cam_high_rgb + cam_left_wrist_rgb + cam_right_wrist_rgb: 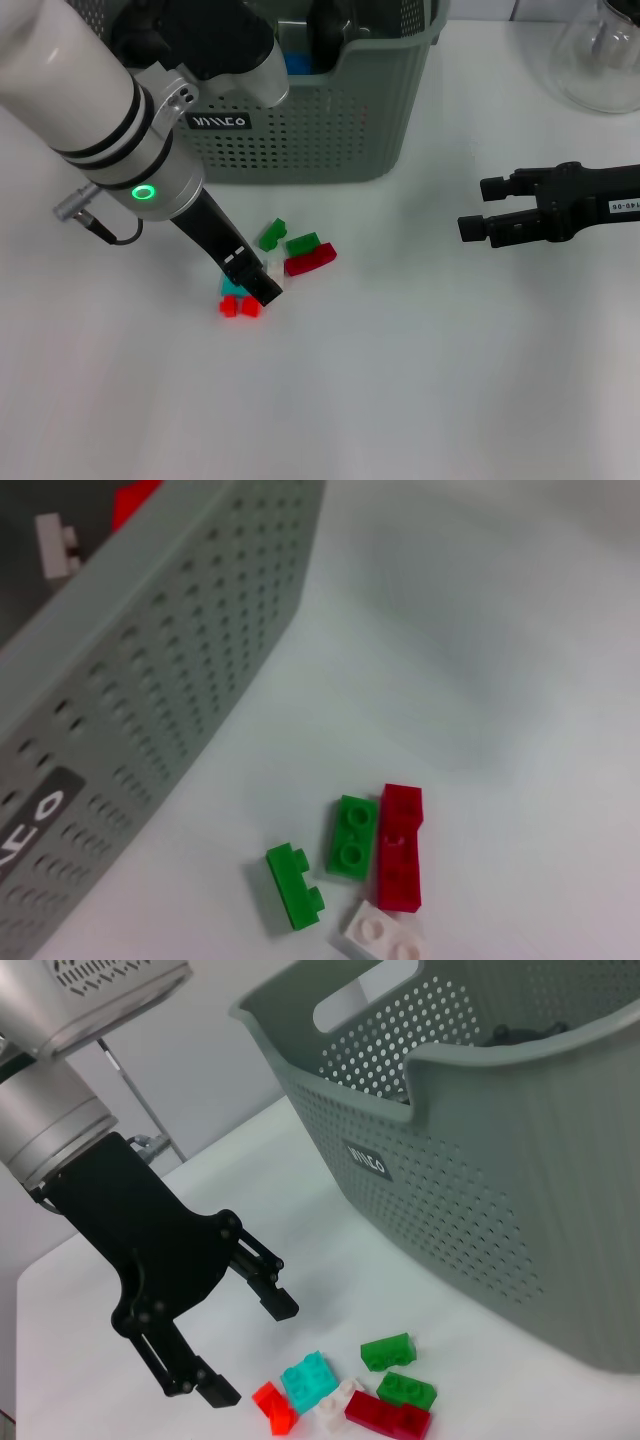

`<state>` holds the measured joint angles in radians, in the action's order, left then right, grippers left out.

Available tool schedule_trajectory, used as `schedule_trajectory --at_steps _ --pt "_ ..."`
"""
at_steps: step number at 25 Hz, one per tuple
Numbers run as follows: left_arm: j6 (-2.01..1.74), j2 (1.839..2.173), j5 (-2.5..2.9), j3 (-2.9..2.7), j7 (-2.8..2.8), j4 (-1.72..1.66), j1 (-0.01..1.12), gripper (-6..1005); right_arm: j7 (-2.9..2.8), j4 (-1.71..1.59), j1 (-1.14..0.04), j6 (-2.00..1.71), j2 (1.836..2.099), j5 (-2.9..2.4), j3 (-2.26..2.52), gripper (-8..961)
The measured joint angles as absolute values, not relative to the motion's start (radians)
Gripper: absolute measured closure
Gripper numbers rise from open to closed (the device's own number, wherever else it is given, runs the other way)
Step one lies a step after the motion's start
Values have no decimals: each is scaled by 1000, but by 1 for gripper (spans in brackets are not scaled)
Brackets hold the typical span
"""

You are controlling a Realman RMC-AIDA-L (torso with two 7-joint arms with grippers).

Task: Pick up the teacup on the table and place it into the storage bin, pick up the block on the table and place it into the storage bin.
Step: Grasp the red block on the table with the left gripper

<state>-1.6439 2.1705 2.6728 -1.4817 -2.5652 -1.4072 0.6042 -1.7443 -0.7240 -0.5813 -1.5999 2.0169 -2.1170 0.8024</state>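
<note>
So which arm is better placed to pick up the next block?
The left. Its tool hangs open directly over the cluster of blocks before the storage bin, while the right tool is well off to the side.

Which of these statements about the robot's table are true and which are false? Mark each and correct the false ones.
1. The left gripper hangs open just over the loose bricks. True.
2. The basket stands behind the bricks, its black label facing the robot. True.
3. The right gripper is holding a red brick. False: it hovers off to the right with nothing between its fingers.
4. The dark red brick lies beside a green brick. True.
5. The turquoise brick lies inside the basket. False: it lies on the table by the small red brick.
</note>
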Motion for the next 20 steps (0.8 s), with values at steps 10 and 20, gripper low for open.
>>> schedule_trajectory --at_steps 10,20 --pt "-1633 2171 2688 -1499 -2410 -1404 560 140 -1744 -724 -583 -1597 2017 -2130 802 7" --pt "-1628 2172 2698 -1496 -2166 -1430 500 150 -1748 -724 -585 -1594 2022 -2131 796 7"
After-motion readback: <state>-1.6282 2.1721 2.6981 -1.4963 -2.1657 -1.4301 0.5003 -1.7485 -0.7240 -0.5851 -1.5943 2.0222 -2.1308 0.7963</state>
